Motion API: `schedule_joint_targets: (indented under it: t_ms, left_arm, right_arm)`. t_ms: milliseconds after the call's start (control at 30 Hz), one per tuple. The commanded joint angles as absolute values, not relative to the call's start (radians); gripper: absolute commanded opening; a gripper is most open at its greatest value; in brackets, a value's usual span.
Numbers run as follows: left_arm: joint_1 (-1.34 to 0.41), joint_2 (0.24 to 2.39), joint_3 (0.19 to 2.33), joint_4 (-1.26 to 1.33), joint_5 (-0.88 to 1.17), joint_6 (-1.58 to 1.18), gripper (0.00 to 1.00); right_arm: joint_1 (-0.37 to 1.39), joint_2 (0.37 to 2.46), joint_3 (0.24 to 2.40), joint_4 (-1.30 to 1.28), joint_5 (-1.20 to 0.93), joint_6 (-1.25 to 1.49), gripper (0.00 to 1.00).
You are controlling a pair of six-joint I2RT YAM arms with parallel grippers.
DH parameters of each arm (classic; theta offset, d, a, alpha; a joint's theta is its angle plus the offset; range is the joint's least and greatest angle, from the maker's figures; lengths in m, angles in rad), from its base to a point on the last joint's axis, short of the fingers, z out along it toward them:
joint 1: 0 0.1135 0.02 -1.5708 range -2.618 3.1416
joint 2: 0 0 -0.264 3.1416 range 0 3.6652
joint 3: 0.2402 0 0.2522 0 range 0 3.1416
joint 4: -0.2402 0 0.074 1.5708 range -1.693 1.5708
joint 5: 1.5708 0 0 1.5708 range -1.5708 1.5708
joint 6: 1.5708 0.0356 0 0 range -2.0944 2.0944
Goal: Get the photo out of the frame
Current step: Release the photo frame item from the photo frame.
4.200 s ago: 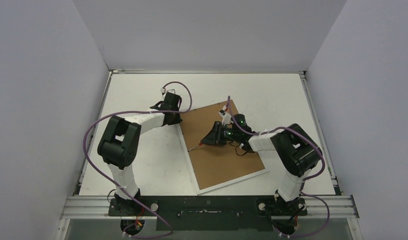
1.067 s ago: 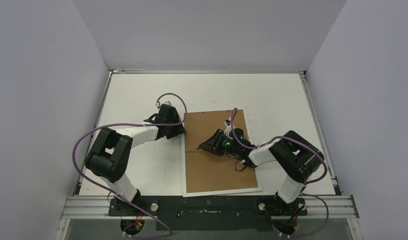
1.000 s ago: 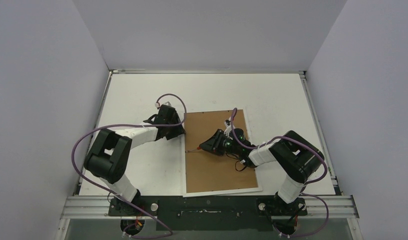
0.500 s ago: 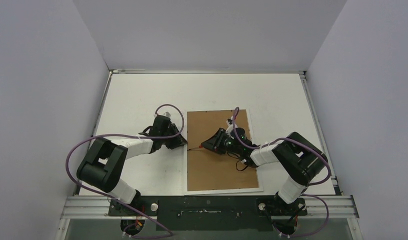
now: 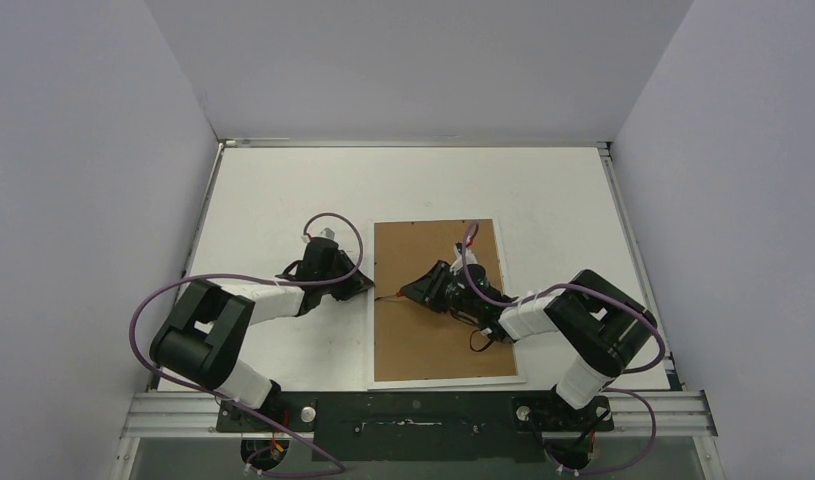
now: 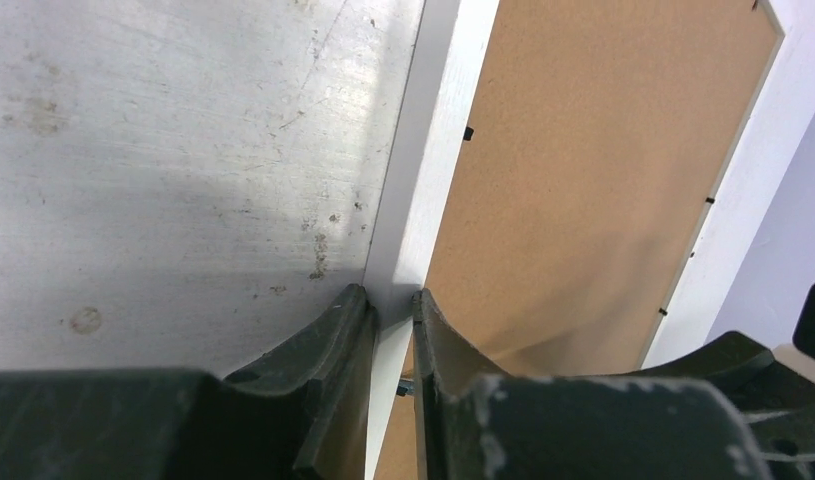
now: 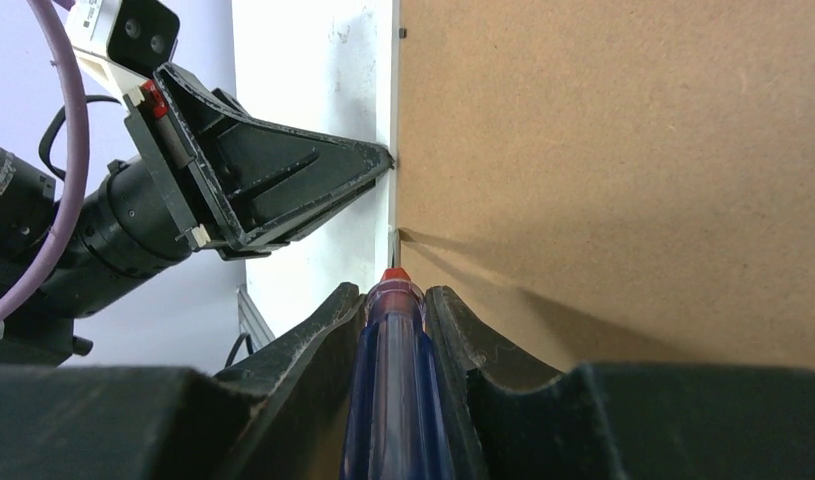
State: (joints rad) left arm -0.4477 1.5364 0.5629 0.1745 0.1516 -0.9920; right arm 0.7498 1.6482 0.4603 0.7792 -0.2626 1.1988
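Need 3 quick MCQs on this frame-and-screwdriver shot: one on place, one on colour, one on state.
1. The tip of the blue-handled screwdriver sits at:
A) the left edge of the large white-bordered picture frame
B) its far right corner
C) off the frame entirely

2. The frame's upward face is:
A) black
B) brown fibreboard
C) green

3. The left arm's jaws are:
A) spread wide in the air
B) holding the screwdriver
C) closed on the frame's white border strip

Answers:
1 A: the right wrist view shows the tip at the board's left edge.
2 B: the top view shows the brown board facing up.
3 C: the left wrist view shows the strip between them.
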Motion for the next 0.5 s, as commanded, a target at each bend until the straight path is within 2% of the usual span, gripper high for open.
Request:
schedule_joint_targets:
  t_ms: [0,267,467]
  left_arm:
    - [-0.503,1.567,0.499,0.148,0.135,-1.060,0.01]
    - [-0.515,1.555,0.462,0.185,0.119,-1.099,0.00]
    - [-0.521,1.527,0.442,0.192,0.097,-1.126,0.00]
  right_arm:
    - [0.839,1.640,0.467,0.798,-0.170,1.203,0.00]
    - [0.869,1.623,0.517,0.713,-0.156,1.185,0.00]
    - [0.931,1.579,0.652,0.434,-0.098,1.098,0.00]
